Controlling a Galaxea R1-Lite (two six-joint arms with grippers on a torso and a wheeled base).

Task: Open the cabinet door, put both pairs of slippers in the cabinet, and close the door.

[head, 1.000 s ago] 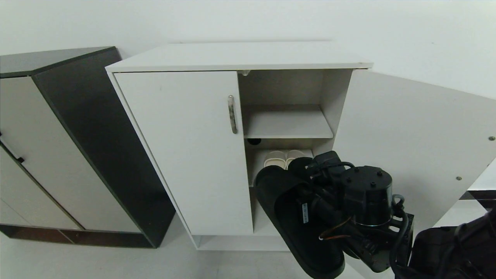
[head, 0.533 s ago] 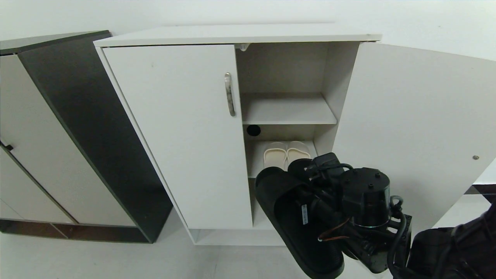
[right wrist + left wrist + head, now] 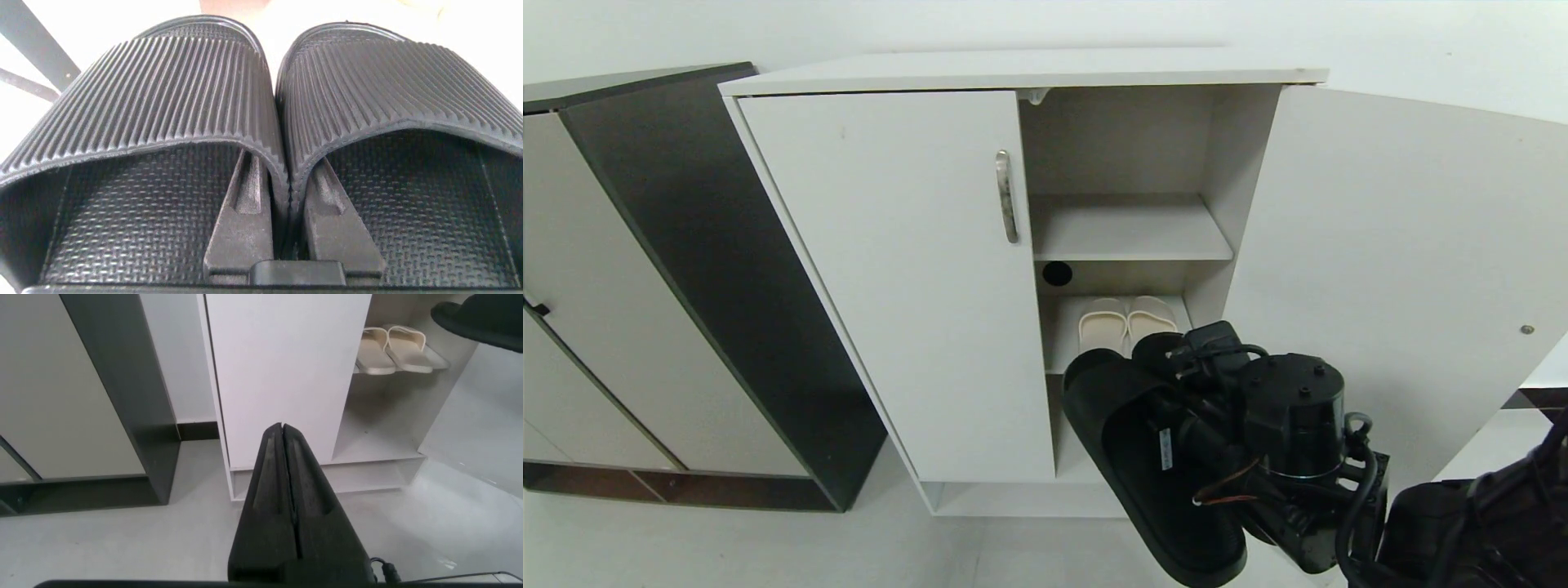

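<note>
Stow black slippers [image 3: 1152, 457] | right gripper [image 3: 282, 192] clamps both straps, lower centre of frame, before open cabinet [image 3: 1013, 69] | left gripper [image 3: 282, 449] closed, empty | aim under white pair [image 3: 1127, 322], toes first, clear of shut door [image 3: 907, 278].

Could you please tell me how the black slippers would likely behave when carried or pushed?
The black slippers are probably fairly light: the right gripper holds both by their pinched straps alone. Ribbed straps and textured footbeds likely resist slipping. Held at one end, the long soles may sag or swing.
</note>
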